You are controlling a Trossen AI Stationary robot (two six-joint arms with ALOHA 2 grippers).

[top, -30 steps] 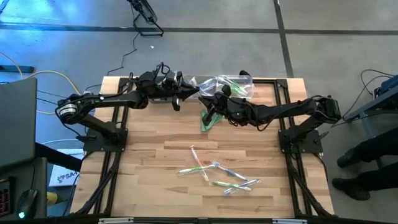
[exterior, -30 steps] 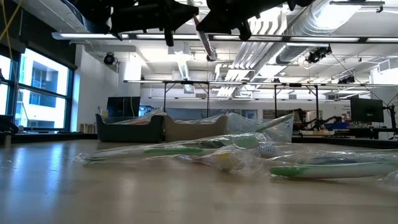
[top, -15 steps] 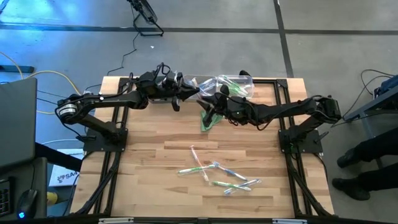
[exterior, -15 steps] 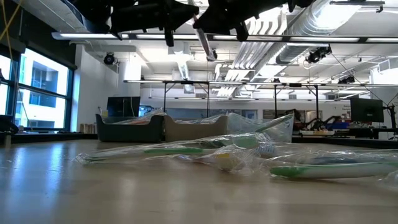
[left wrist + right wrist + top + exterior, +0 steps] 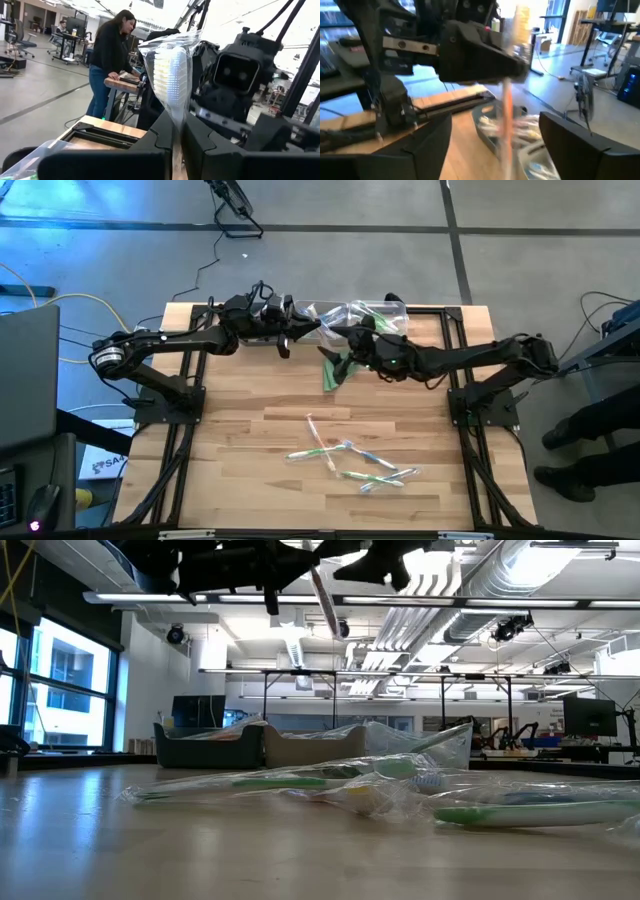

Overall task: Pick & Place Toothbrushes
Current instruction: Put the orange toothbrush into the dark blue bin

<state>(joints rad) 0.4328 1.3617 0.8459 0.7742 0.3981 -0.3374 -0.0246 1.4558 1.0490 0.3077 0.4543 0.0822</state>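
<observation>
Left gripper [image 5: 293,332], at twelve o'clock of the table, clamped on a wrapped toothbrush [image 5: 170,75]; right gripper [image 5: 345,348], just beside it at its three o'clock, jaws spread wide and empty. We judge the risk to be a slip: a single narrow pinch on slick wrapping may let the toothbrush twist or drop short of the clear container [image 5: 375,315]. More toothbrushes [image 5: 350,460] lie scattered at six o'clock on the wooden table [image 5: 250,430]; a green cloth [image 5: 335,375] lies centrally. Beyond, we see grey floor, desks, and a person [image 5: 112,60] standing.
</observation>
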